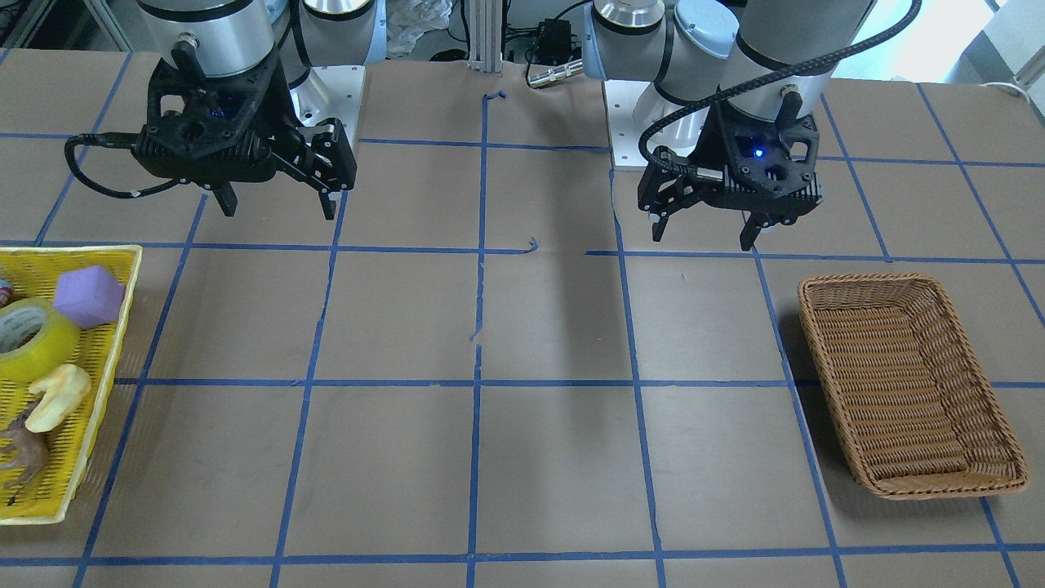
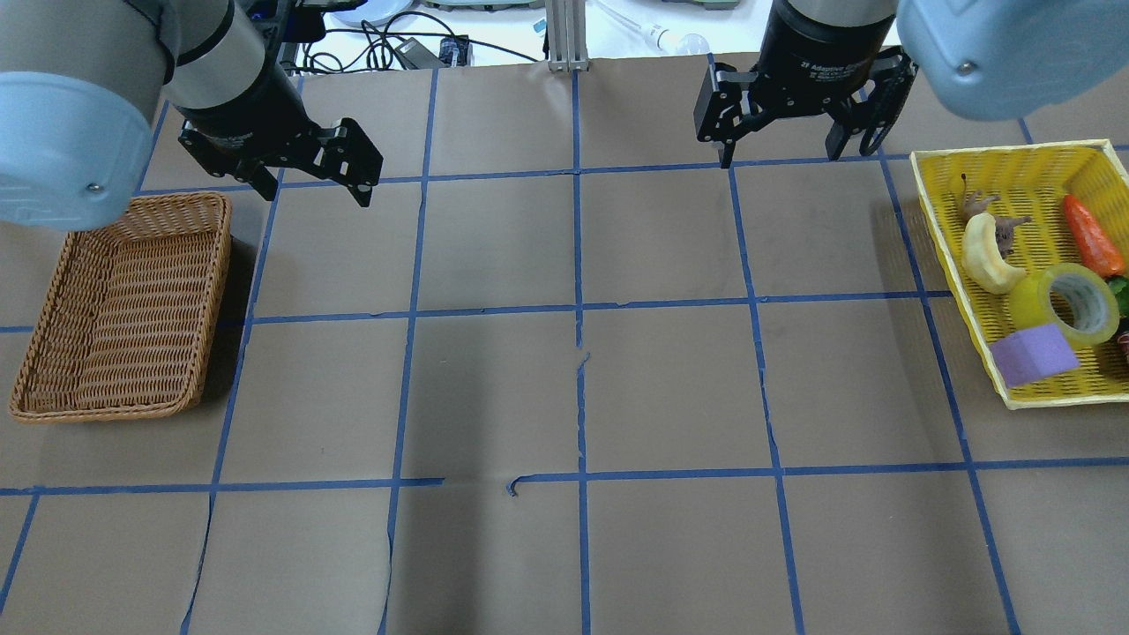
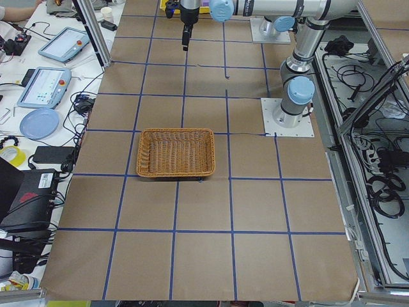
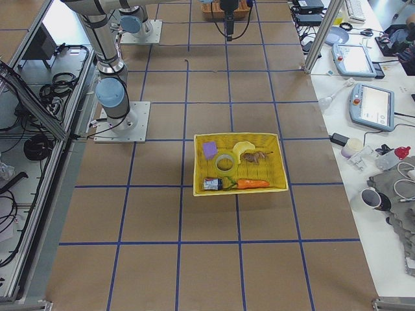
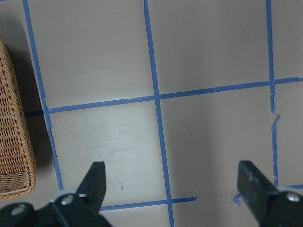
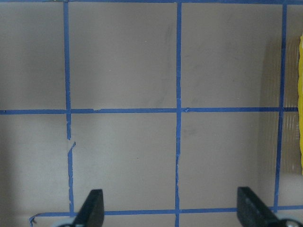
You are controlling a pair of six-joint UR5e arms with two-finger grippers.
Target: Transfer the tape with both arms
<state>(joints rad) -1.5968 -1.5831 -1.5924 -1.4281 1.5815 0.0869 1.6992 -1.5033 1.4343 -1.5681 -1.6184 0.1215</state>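
The tape point(image 1: 28, 339) is a yellow roll with a white core. It lies in a yellow basket point(image 1: 98, 408) on my right side, and shows in the overhead view point(image 2: 1067, 304) and the right side view point(image 4: 225, 162). My right gripper point(image 1: 279, 211) hangs open and empty above the table, back from the basket; it shows in the overhead view point(image 2: 780, 159) and its wrist view point(image 6: 171, 208). My left gripper point(image 1: 702, 241) is open and empty, raised near a wicker basket point(image 1: 906, 384); it shows in the overhead view point(image 2: 316, 197) and its wrist view point(image 5: 173, 182).
The yellow basket point(image 2: 944, 229) also holds a purple block point(image 2: 1032, 353), a pale banana toy point(image 2: 983, 256), an orange carrot point(image 2: 1092, 236) and a small brown animal figure point(image 1: 24, 453). The wicker basket point(image 2: 115, 309) holds nothing. Blue tape lines grid the brown table.
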